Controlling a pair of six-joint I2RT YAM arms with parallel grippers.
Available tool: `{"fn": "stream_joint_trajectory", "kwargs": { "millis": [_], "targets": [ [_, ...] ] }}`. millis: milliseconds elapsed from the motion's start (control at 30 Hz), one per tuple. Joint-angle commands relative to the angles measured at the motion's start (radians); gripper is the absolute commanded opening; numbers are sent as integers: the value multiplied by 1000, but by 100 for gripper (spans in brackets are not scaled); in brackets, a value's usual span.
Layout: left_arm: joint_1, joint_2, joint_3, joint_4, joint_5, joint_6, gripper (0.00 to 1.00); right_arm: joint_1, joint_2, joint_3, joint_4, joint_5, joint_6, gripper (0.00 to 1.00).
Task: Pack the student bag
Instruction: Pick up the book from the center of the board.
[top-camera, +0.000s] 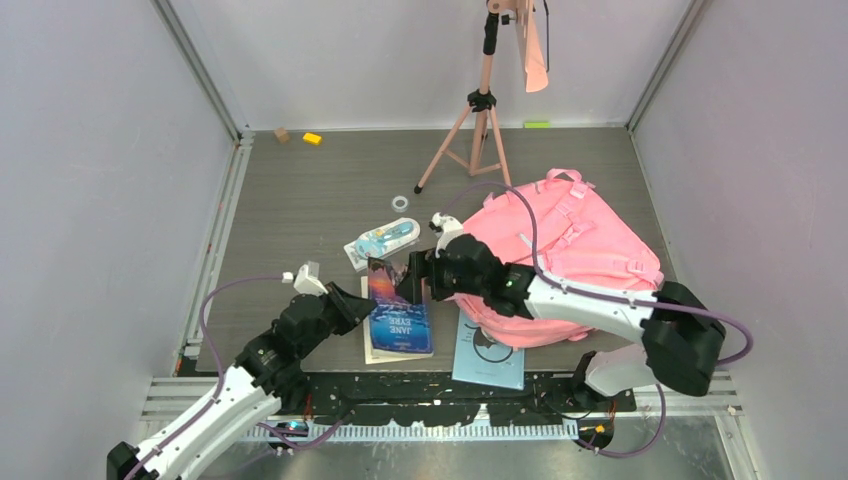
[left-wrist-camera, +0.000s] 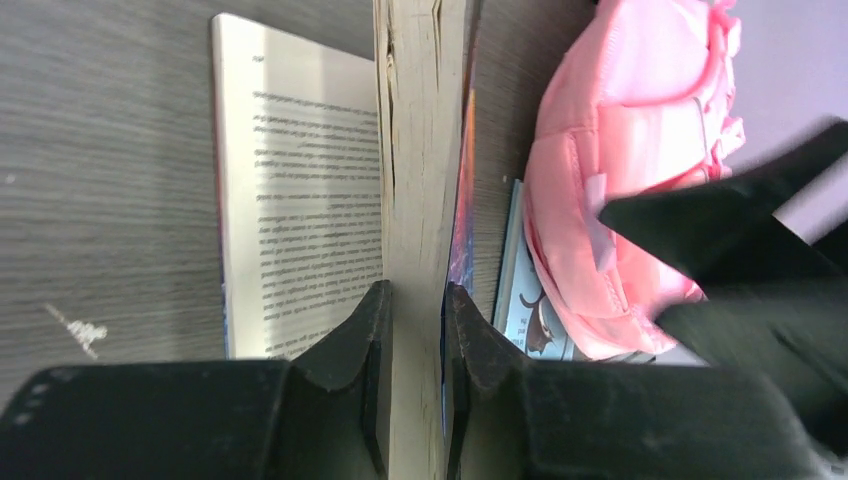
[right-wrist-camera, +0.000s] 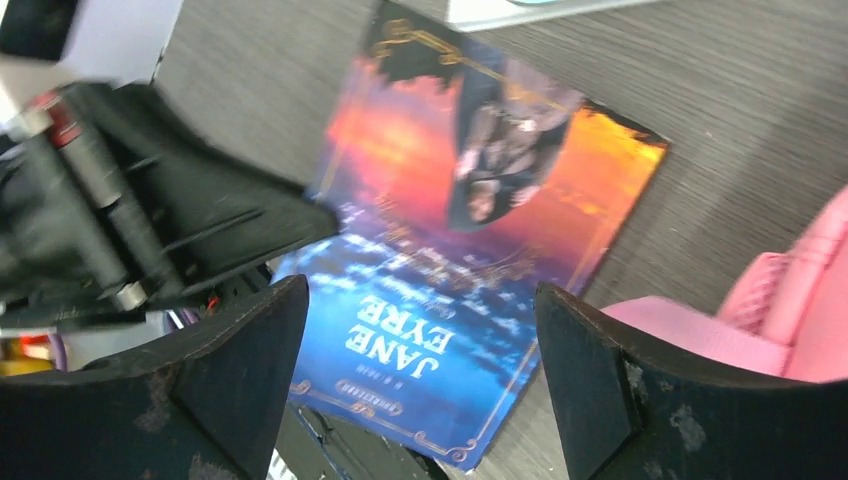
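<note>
The student bag (top-camera: 570, 250) is a bright pink backpack lying on the table at right; it also shows in the left wrist view (left-wrist-camera: 620, 170) and at the right wrist view's edge (right-wrist-camera: 800, 300). A "Jane Eyre" paperback (top-camera: 400, 315) with a blue and orange cover (right-wrist-camera: 470, 240) lies left of the bag. My left gripper (top-camera: 360, 298) is shut on its page block (left-wrist-camera: 420, 150), jaws (left-wrist-camera: 415, 292) on either side, while one leaf (left-wrist-camera: 300, 200) lies flat on the table. My right gripper (top-camera: 412, 275) hovers open over the cover (right-wrist-camera: 420, 300), empty.
A thin light-blue booklet (top-camera: 488, 355) lies partly under the bag's front edge. A clear packet with a blue item (top-camera: 382, 240) and a small ring (top-camera: 400, 202) lie behind the book. A pink tripod (top-camera: 475, 130) stands at the back. Small blocks (top-camera: 313, 138) sit by the rear wall.
</note>
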Motion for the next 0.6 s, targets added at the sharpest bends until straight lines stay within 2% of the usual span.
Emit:
{"fn": "stream_joint_trajectory", "kwargs": {
  "millis": [0, 133, 300, 567],
  "targets": [
    [-2, 29, 84, 106, -51, -136, 0, 148, -109, -18, 34, 235, -210, 89],
    [-1, 83, 88, 138, -61, -178, 0, 292, -123, -20, 41, 340, -311, 89],
    [-1, 110, 114, 131, -62, -186, 0, 450, -64, -6, 22, 437, -386, 89],
    [0, 89, 134, 85, -77, -189, 0, 591, 93, 55, 25, 600, -482, 89]
  ]
}}
